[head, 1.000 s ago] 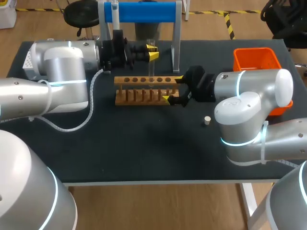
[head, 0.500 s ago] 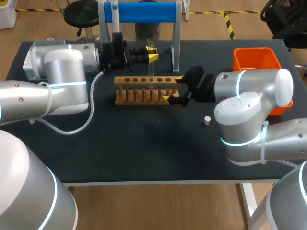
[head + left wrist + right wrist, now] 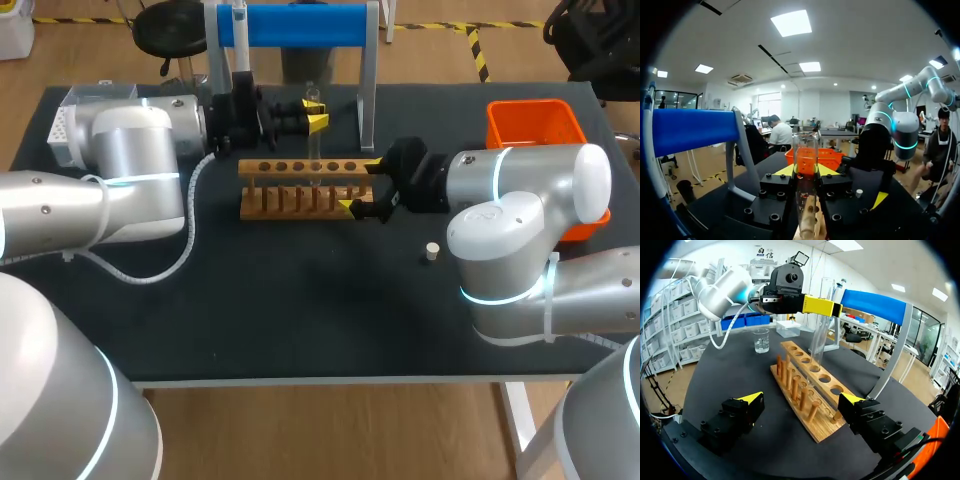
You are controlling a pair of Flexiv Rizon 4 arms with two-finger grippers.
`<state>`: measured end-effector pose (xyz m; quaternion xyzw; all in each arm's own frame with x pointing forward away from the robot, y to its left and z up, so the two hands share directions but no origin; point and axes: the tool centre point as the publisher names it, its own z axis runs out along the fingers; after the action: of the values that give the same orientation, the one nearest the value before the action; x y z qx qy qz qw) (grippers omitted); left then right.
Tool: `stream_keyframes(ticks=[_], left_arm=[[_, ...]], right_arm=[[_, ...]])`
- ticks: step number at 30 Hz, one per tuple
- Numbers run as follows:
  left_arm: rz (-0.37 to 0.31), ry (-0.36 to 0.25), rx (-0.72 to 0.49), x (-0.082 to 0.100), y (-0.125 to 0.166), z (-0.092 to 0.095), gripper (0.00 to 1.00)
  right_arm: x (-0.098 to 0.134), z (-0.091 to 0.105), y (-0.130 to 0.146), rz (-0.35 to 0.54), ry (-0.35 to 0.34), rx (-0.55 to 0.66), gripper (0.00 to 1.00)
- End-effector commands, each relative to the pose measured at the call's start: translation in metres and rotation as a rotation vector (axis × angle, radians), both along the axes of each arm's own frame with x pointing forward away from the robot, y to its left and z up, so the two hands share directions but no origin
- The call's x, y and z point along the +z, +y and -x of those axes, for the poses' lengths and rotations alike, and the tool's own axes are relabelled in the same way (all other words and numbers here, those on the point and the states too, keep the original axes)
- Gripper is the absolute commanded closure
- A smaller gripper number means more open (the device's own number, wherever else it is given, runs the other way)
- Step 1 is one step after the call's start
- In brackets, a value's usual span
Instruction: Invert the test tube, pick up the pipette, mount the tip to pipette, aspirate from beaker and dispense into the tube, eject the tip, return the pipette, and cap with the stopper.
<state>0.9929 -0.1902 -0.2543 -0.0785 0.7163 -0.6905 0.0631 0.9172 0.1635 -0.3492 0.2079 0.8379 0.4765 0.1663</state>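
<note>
Left arm: comes in from the left, forearm level, wrist aimed toward the table's middle.
Left gripper: 2 yellow-tipped fingers pressed on a test tube from both sides.
Right arm: comes in from the right, wrist level.
Right gripper: 2 fingers spread wide apart.

Setting: laboratory bench, worked by robots. The dark table bore chemistry ware: a wooden rack of holes and pegs, an upright glass tube, a beaker of clear liquid and a small stopper. An orange bin and a blue-barred stand stood at the back. Two grey machine arms attended — left arm, right arm.
</note>
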Motion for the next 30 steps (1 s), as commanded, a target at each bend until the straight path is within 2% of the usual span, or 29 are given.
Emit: stream_keyframes(ticks=[1,30], left_arm=[[0.008,-0.001,-0.002,-0.005,0.0,-0.003,1.0],[0.031,0.034,-0.003,-0.022,0.003,-0.005,1.0]], right_arm=[[0.001,0.0,0.0,0.002,0.002,0.001,0.0],[0.001,0.0,0.0,0.002,0.002,0.001,0.0]])
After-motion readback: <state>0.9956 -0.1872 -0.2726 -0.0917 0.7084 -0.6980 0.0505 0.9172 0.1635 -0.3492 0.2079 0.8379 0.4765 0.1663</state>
